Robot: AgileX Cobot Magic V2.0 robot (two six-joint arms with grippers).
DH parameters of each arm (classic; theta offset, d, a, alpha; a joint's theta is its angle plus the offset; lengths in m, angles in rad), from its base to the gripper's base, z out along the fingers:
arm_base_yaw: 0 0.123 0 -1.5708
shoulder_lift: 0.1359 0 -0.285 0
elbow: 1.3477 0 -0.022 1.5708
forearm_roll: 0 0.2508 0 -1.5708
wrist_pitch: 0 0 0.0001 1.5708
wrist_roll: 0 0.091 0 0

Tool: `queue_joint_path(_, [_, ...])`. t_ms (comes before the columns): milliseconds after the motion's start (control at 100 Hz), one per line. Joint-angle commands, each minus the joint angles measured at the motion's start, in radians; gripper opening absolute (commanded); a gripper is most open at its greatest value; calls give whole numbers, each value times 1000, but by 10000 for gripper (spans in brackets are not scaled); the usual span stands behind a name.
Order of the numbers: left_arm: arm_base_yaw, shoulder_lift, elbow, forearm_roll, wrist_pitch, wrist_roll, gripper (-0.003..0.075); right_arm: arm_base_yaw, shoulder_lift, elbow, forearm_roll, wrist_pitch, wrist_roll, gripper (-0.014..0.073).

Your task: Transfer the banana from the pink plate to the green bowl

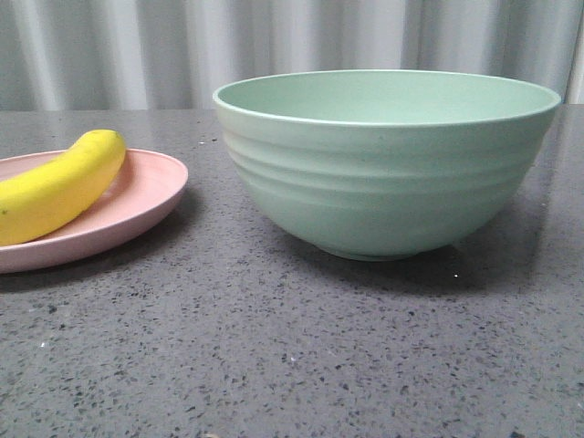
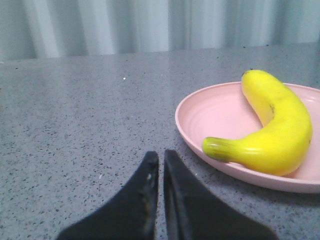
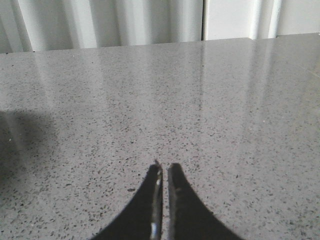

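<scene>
The yellow banana (image 1: 57,187) lies on the pink plate (image 1: 146,196) at the left of the front view. The mint-green bowl (image 1: 388,164) stands to the right of the plate, apart from it. In the left wrist view the banana (image 2: 275,130) lies in the pink plate (image 2: 205,115), its stem end toward my left gripper (image 2: 161,156). That gripper is shut and empty, low over the table, short of the plate's rim. My right gripper (image 3: 164,167) is shut and empty over bare table. Neither gripper shows in the front view.
The grey speckled tabletop (image 1: 274,347) runs back to a pale corrugated wall (image 1: 137,50). A dark shadow (image 3: 12,135) lies on the table in the right wrist view.
</scene>
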State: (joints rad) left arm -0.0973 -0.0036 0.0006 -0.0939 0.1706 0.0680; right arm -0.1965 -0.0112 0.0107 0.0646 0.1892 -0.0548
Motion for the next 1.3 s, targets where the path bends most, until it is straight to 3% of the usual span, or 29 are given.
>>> queue_joint_path(0, [0,-29,9,-20,-93,0,-20,-4,-22,19,-1,-93,-5,-71])
queue_joint_path(1110, [0,-29,9,-20,-91,0,-20,-4,-22,19,32,-100,-5,-71])
queue_joint_path(1190, [0,-29,9,-37,-118,0,-20,-4,-22,19,93,-106,-5,-71])
queue_joint_path(1290, [0,-29,7,-178,-284,-33,-20,-4,-22,19,101,-140,-5,-71])
